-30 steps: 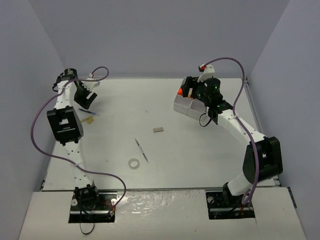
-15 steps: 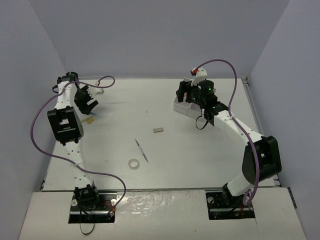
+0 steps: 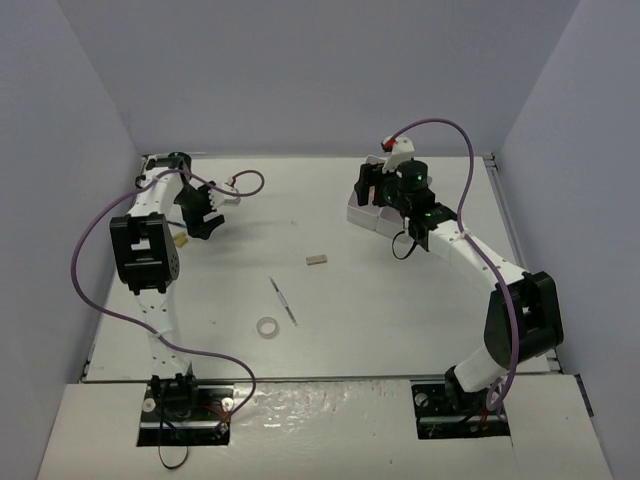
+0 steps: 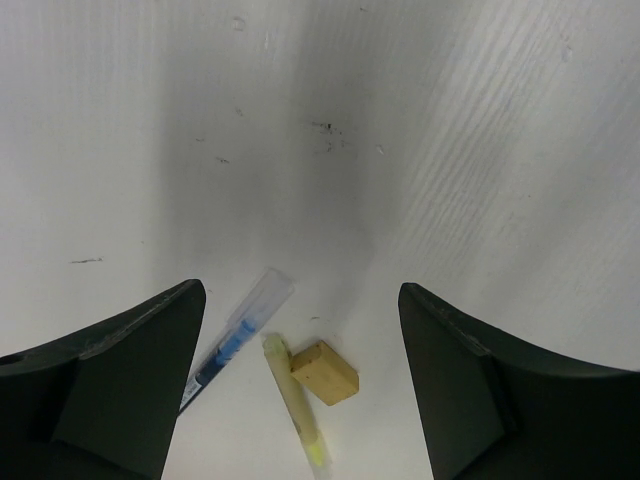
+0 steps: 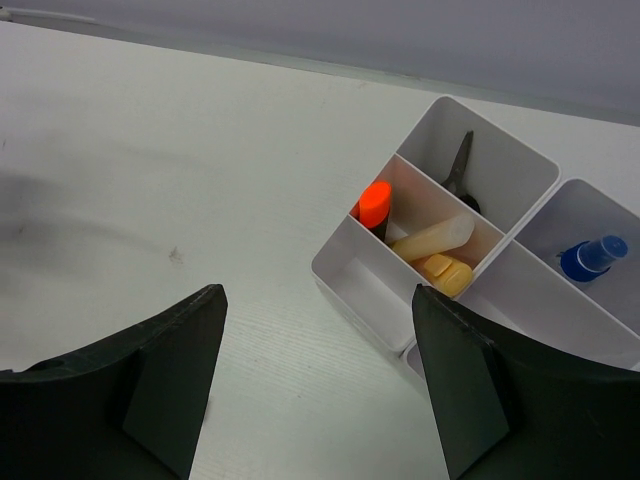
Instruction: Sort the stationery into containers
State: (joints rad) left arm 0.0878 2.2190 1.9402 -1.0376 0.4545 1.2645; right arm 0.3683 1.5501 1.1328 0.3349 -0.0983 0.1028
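Lying nearest on the desk (image 3: 400, 300) is a tape ring (image 3: 267, 327), followed by a grey stick (image 3: 283, 300) and a beige block (image 3: 317, 260). Farther left, the left end effector (image 4: 298, 300) is held spread and empty over a yellow bar (image 4: 295, 415). Farthest right, the right end effector (image 5: 318, 300) is likewise spread and empty before the tray (image 5: 440, 130), where a marker (image 5: 375, 205) and a bottle (image 5: 590, 258) are kept in separate compartments.

No legible text, no label, brand, number or sign readable in any view, white tray (image 5: 510, 170) showing no visible markings
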